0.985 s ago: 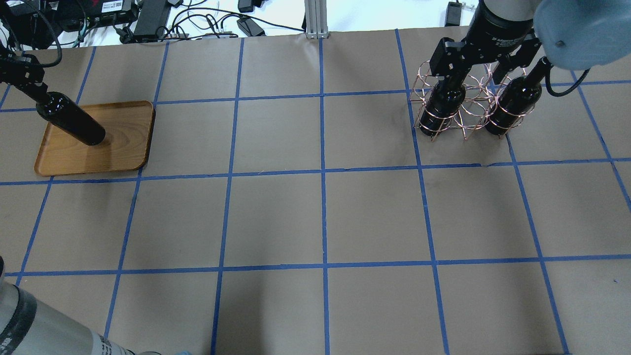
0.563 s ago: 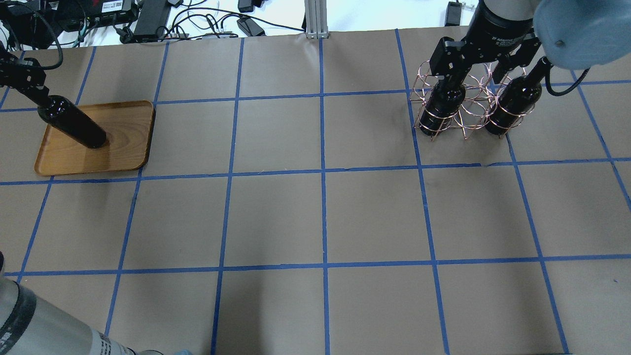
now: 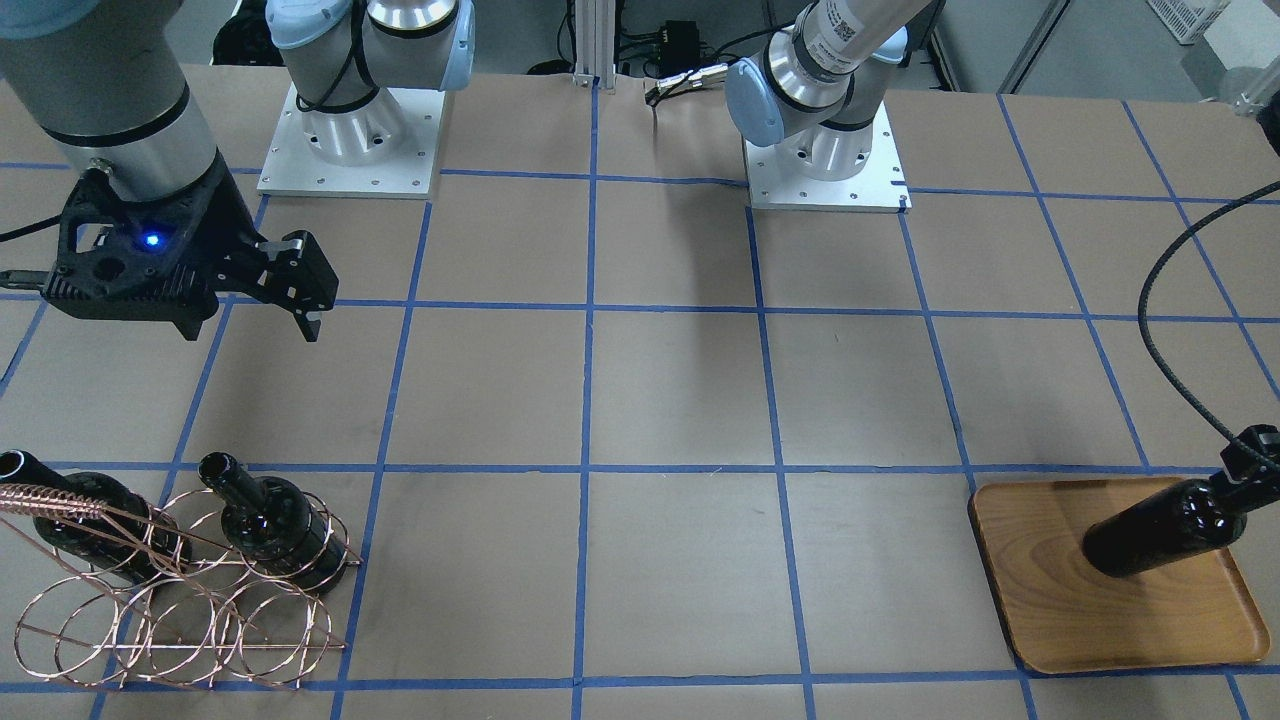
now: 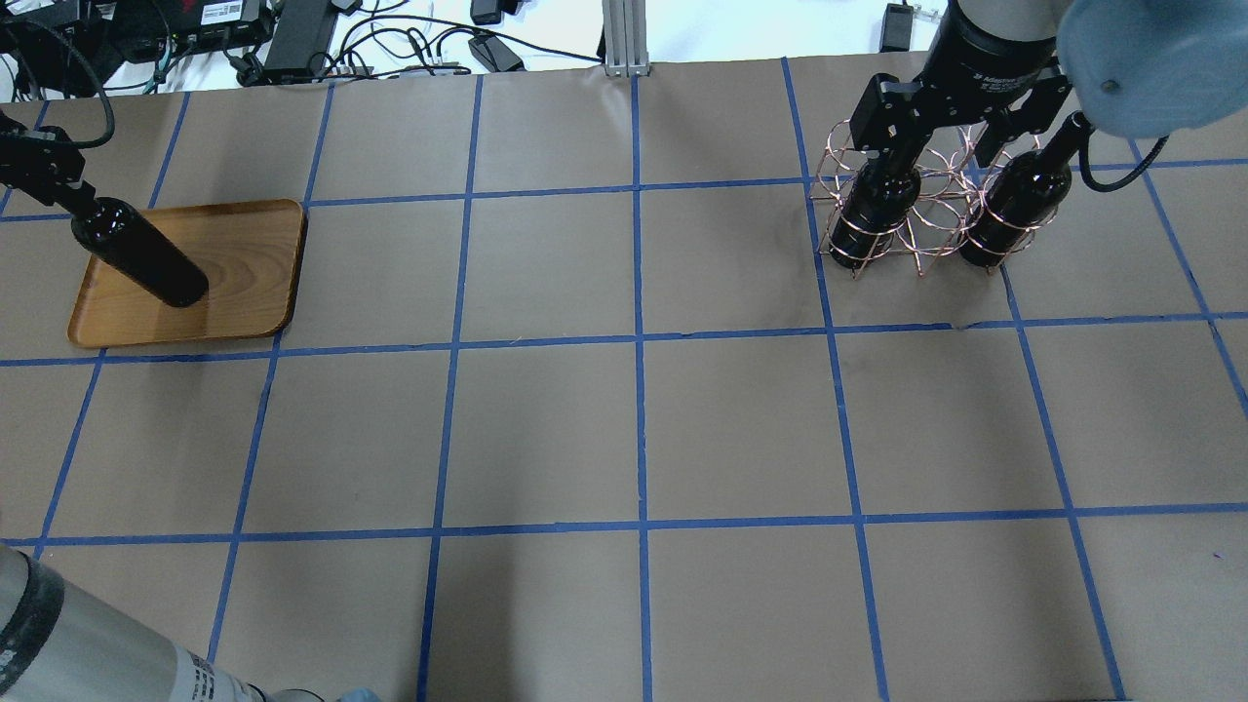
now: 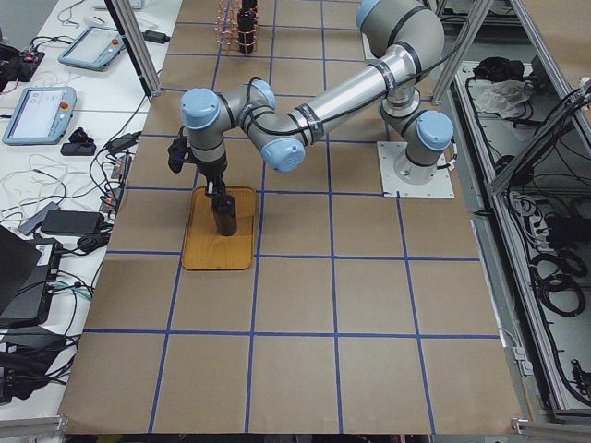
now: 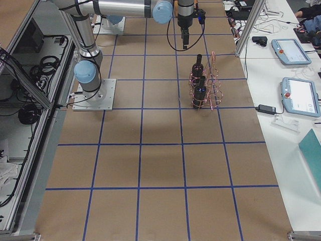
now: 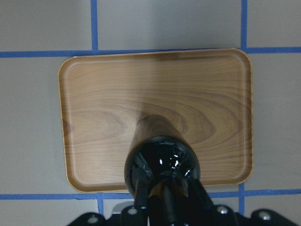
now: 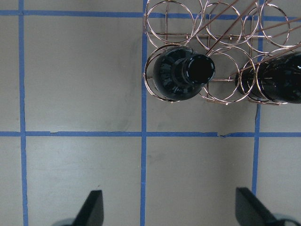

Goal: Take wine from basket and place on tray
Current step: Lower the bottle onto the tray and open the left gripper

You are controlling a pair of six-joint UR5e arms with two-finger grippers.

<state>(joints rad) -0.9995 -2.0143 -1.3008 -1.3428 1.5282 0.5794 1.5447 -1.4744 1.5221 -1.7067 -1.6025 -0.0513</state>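
Front-facing view: my left jaws are opening around the neck of the glossy near-black glass wine bottle (image 3: 1160,535). It is upright on or just over the orange-brown wooden tray (image 3: 1050,600) near the counter's far edge, I judge so that it stands. Right wrist view: my right jaws are spread wide, empty, beside the copper wire basket (image 8: 218,52).

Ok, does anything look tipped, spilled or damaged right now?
Nothing stands out. The left gripper is releasing one bottle upright on the tray; two more bottles stand upright in the basket. The right gripper is open, clear of them.
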